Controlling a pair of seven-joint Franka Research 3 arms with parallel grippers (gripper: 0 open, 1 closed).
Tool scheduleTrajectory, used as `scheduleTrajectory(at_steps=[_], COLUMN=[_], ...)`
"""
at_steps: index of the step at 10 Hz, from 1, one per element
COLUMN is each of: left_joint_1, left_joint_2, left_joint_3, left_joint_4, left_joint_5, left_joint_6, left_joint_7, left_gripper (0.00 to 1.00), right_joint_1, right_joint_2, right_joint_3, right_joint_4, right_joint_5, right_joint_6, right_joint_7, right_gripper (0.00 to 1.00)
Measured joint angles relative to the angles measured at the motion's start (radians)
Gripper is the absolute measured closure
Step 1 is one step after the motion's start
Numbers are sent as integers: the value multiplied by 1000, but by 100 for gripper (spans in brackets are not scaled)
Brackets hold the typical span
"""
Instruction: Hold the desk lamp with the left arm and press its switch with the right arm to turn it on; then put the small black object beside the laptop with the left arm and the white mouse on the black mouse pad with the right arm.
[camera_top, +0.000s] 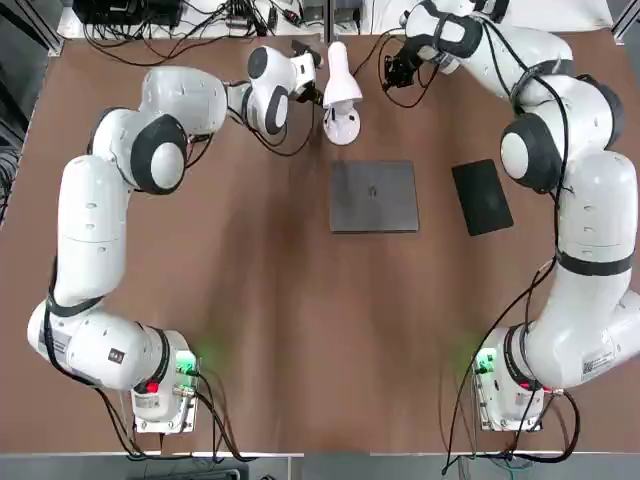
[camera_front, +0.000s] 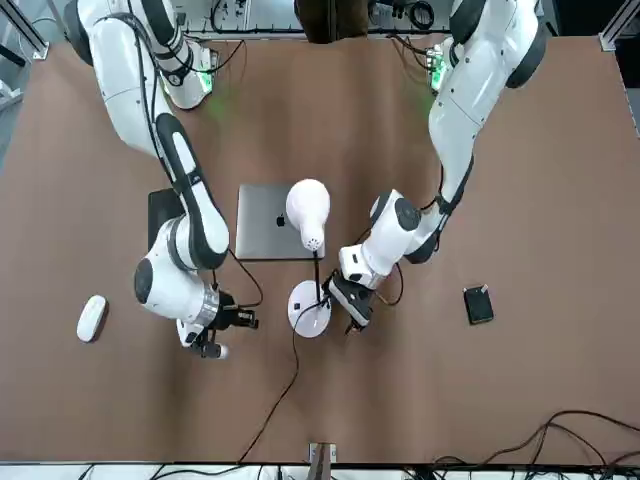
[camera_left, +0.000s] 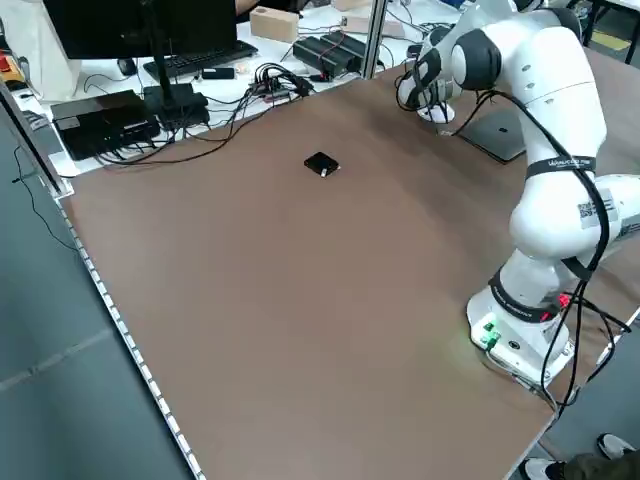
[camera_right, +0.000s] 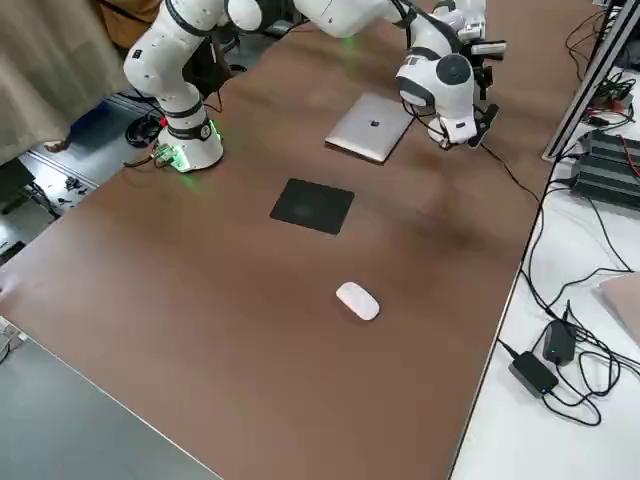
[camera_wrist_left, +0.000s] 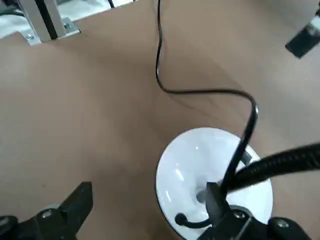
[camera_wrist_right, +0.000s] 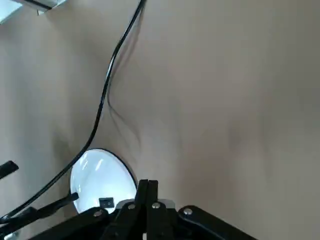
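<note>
Small white desk lamp with round base (camera_top: 341, 124) stands at the far middle of the brown table, just beyond the closed dark grey laptop (camera_top: 374, 196). Left gripper (camera_front: 348, 300) sits beside the base, fingers spread wide, gripping nothing. Right gripper (camera_front: 212, 336) is on the base's other side, fingers pressed together, empty.

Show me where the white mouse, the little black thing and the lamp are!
white mouse (camera_right: 357, 301), right side view, middle of its glossy top.
small black object (camera_front: 479, 305), front view, centre of its top face.
desk lamp (camera_top: 341, 80), top view, on its elongated head.
</note>
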Motion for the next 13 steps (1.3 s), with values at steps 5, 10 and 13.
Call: scheduleTrajectory(at_steps=[5,10,13], left_joint_1=[-5,-5,0], left_joint_2=[0,-3,-10], left_joint_3=[0,-26,-44], left_joint_4=[-62,-107,-98], left_joint_5=[0,1,1], left_joint_6=[3,11,35], left_joint_7=[1,2,-4], left_gripper=[0,0,1], right_joint_1=[-12,11,12], right_joint_2=[0,0,0], right_joint_3=[1,6,5], right_joint_4=[0,0,0], right_joint_5=[0,0,1], right_joint_6=[-12,-12,-12], right_joint_7=[0,0,0], right_gripper=[99,99,99])
